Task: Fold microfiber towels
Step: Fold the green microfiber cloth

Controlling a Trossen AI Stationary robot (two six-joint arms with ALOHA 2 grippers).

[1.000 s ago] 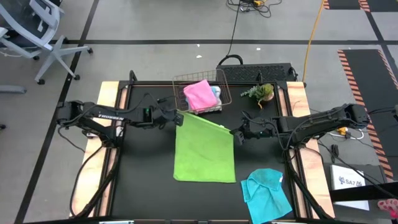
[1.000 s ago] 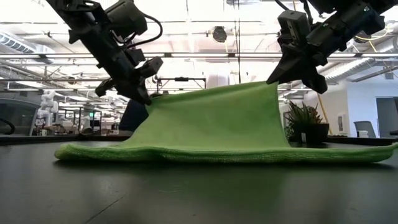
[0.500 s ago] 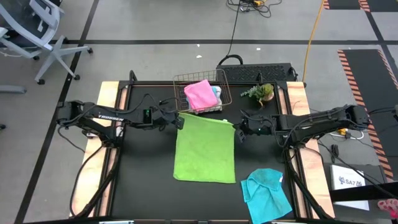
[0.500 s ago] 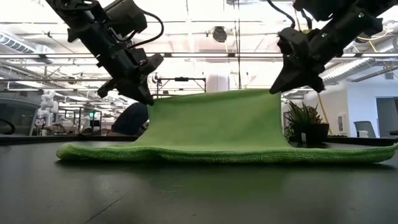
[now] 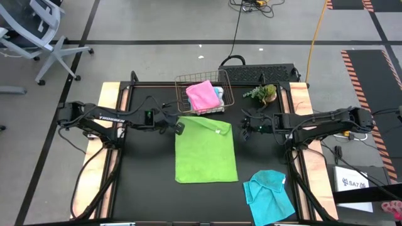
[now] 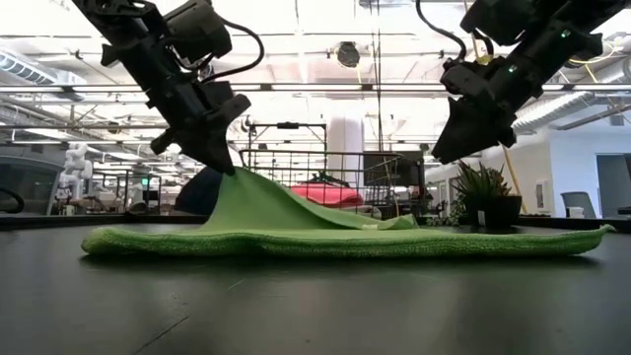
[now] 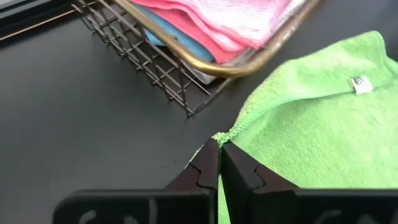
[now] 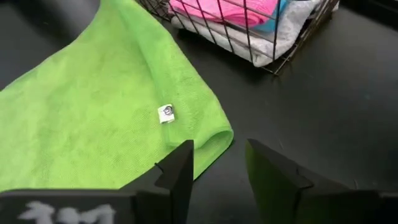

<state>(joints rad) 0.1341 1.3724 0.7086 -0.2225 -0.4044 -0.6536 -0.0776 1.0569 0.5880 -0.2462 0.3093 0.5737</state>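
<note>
Since it's soft, light & floppy, lime green towel [image 5: 206,150] at frame centre is best pinched at corners: left gripper [image 7: 217,163] jaws nip its upper-left corner; right gripper [image 8: 219,163], jaws spread, holds nothing.

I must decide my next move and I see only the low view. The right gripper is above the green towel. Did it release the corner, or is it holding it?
Observer: It released. In the right wrist view the right gripper is open, and the lime green towel corner lies on the table beyond its fingers.
Operator: And the left one?
Observer: The left gripper is shut on the towel's other far corner, beside the wire basket.
Operator: Is another towel outside the basket?
Observer: Yes, a crumpled cyan towel lies near the table's front right corner.
</note>
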